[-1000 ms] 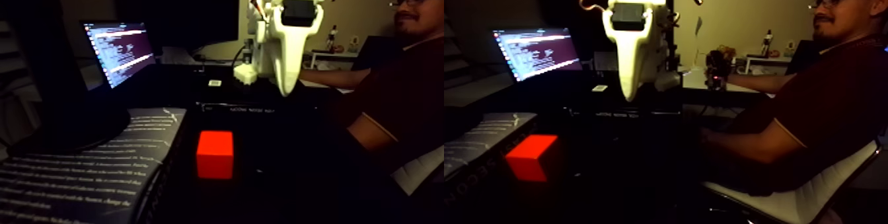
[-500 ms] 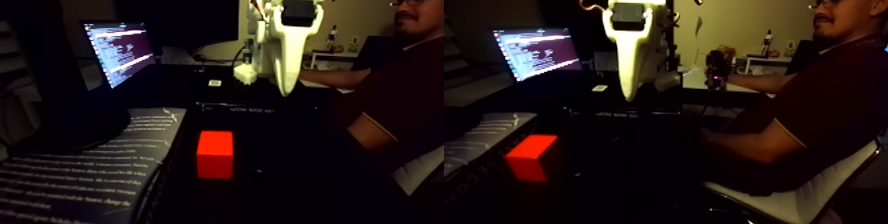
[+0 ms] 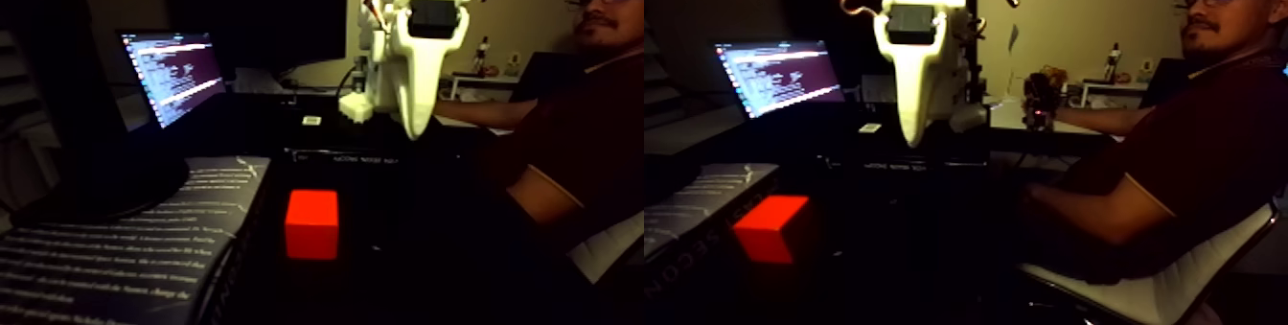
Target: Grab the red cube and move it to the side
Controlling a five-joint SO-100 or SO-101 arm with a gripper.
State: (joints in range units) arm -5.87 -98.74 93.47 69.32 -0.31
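The picture holds two side-by-side halves of the same dim scene. The red cube (image 3: 311, 223) rests on the dark table in the left half, and the cube (image 3: 770, 228) sits tilted corner-on in the right half. My white gripper (image 3: 414, 129) hangs point-down above and behind the cube, well clear of it, with nothing in it. The same gripper (image 3: 913, 139) is at the upper middle of the right half. I see one tapered white finger, and the frames do not show whether the jaws are apart.
A printed sheet or open book (image 3: 125, 243) lies just left of the cube. An open laptop (image 3: 172, 75) glows behind it, with a dark monitor (image 3: 259, 12) further back. A seated person (image 3: 575, 137) leans in from the right, forearm near the table.
The gripper and the cube have not moved. The person's head and forearm have shifted slightly.
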